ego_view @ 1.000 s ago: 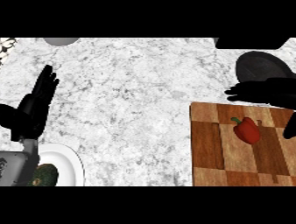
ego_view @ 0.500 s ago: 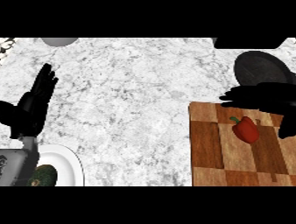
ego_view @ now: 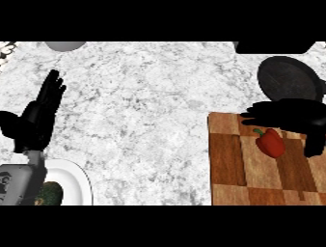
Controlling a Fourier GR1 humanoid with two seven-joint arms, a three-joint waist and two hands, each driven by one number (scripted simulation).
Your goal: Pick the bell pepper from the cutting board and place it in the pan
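Red pepper (ego_view: 269, 142) mid board (ego_view: 230, 164), pan (ego_view: 289, 79) at its 12 o'clock. Right hand (ego_view: 294, 117) over it, fingers straight, thumb apart, pinching nothing. Guessing light, hollow, waxy-slick: wrap broad body, skip stem. Left hand (ego_view: 34, 120) resting spread, 9 o'clock.

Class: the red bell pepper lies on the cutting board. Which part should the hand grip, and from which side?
Grip the bell pepper by its broad red body, not the stem at its upper-left end. It lies on its side on the cutting board, so come from above; the right hand hovers open nearby.
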